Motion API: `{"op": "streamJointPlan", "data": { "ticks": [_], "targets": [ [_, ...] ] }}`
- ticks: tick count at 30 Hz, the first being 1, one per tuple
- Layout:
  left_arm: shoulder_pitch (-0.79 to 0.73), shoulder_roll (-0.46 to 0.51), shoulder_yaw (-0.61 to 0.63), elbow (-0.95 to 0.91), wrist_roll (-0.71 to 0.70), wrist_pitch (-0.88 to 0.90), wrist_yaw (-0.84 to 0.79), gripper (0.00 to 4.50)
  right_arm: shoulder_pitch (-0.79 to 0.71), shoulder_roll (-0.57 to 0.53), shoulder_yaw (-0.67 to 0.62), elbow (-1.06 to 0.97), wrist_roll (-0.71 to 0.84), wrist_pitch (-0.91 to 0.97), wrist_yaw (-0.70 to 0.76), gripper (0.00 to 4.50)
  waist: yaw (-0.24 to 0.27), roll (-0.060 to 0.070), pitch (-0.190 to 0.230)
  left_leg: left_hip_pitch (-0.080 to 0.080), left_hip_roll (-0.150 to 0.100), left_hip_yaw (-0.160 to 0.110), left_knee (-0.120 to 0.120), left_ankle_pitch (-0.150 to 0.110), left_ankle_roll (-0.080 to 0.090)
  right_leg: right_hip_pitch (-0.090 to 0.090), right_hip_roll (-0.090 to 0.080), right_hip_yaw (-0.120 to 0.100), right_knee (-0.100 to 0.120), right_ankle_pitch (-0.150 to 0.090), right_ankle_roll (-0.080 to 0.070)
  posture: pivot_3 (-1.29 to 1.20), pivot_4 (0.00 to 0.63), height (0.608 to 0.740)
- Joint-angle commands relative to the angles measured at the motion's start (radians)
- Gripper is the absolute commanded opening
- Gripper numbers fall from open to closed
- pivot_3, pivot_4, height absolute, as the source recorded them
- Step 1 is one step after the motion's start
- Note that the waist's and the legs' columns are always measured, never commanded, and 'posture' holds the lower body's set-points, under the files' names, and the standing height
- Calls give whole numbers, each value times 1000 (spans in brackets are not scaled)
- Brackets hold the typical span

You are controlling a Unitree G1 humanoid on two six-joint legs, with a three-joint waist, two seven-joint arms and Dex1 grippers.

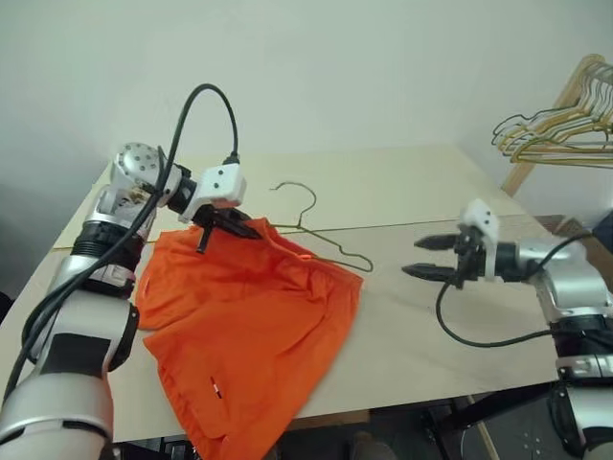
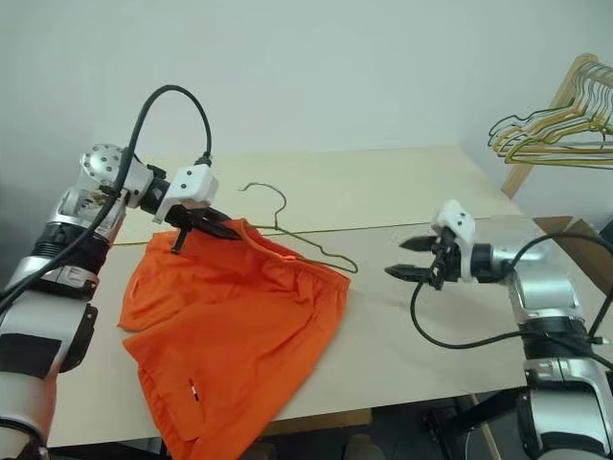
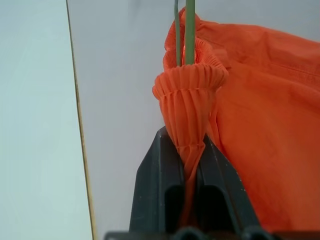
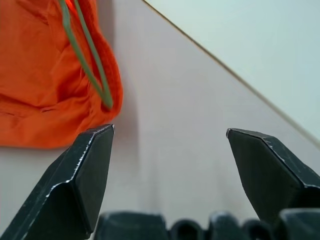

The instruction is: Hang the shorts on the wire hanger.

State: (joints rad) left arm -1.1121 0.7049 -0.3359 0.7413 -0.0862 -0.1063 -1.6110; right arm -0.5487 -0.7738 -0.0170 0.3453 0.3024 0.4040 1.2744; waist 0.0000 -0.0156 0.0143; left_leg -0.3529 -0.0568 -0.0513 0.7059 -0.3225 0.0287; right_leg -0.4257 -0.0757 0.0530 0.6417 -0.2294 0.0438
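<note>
Orange fabric takes up most of the near left of the table [image 1: 421,316]: one pair of shorts [image 1: 244,335], lying partly spread, with one leg trailing over the front edge. A small white tag [image 1: 215,388] shows near that lower hem. One thin green hanger [image 1: 321,235] is threaded through the shorts; its hook curves up on the far side of the fabric, and one shoulder pokes out past the shorts' right edge onto bare wood. In the left wrist view two strands of the wire run out of the bunched waistband.

The left gripper [image 1: 228,228] sits at the far left corner of the shorts, its jaws closed on a gathered fold of the elastic waistband, which is pinched between the two black fingers [image 3: 160,175]. The right gripper [image 1: 433,258] hovers over bare table well to the right of the shorts, pointing back toward them, its jaws spread wide apart and holding nothing. From the right wrist view the hanger's end lies on the orange fabric beyond the open fingers [image 4: 92,165].

The table is pale wood with a straight seam running across it from left to right, passing behind the shorts. Behind it stands a plain off-white wall. At the far right a wooden rack [image 1: 551,120] carries a bunch of spare hangers [image 1: 565,129], gold and dark among them, too tightly packed to count.
</note>
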Motion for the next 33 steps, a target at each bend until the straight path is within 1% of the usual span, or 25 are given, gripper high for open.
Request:
{"op": "streamJointPlan", "data": {
  "ticks": [1,3,5,8,13,18,21,23,30,31,32,33],
  "targets": [
    [-18,26,46,-53,-33,10,-3,0,39,37,-41,-11,112,166,20,4249,-2,0,0,0,0,0,0,-2,3,0,0,0,0,0,0,46,0,740],
    [-8,39,45,-73,-43,14,-3,0,62,72,-28,-29,138,226,6,4249,-4,0,0,0,0,0,0,-2,4,0,0,1,0,0,0,55,0,740],
    [1,50,53,-96,-49,21,-3,0,73,140,-11,-47,177,313,-20,4249,-9,0,0,0,0,0,0,-2,3,0,0,1,1,0,0,54,0,740],
    [11,56,64,-122,-54,34,-3,0,79,212,1,-75,199,368,-65,4249,-12,0,0,0,1,0,0,-2,3,-1,1,1,2,0,0,57,0,740],
    [18,53,86,-135,-43,44,-3,0,56,314,22,-46,178,380,-153,4249,-12,0,0,0,-1,0,1,0,0,-1,0,1,3,0,0,65,0,740],
    [29,54,97,-150,-42,55,-2,0,30,356,18,0,171,343,-194,4249,-12,0,0,0,-1,-1,1,0,-1,-2,0,0,4,0,0,69,0,740],
    [36,52,103,-154,-38,57,2,0,5,370,-4,40,187,361,-212,3703,-13,0,0,0,-1,-1,1,0,-1,-2,0,0,4,0,0,71,0,740],
    [42,51,107,-160,-37,61,6,0,-2,372,-8,55,193,366,-210,3083,-14,0,0,0,-1,-1,1,1,-1,-2,0,0,4,0,0,73,0,740],
    [58,51,121,-167,-37,69,14,0,-2,387,3,62,177,358,-236,513,-14,0,0,0,-1,-1,1,1,-1,-2,0,0,5,0,0,72,0,740],
    [59,51,123,-165,-37,69,15,0,1,388,3,58,175,356,-242,201,-14,0,0,0,-1,-1,1,1,-1,-2,0,0,5,0,0,71,0,740],
    [60,53,126,-162,-41,66,13,0,5,390,0,53,174,349,-249,40,-14,0,0,0,-1,-2,1,1,-1,-2,0,0,5,0,0,71,0,740],
    [61,55,129,-161,-44,64,10,0,7,391,-3,50,174,345,-253,40,-14,0,0,0,-1,-1,1,1,-1,-2,0,0,5,0,0,71,0,740]
  ]
}}
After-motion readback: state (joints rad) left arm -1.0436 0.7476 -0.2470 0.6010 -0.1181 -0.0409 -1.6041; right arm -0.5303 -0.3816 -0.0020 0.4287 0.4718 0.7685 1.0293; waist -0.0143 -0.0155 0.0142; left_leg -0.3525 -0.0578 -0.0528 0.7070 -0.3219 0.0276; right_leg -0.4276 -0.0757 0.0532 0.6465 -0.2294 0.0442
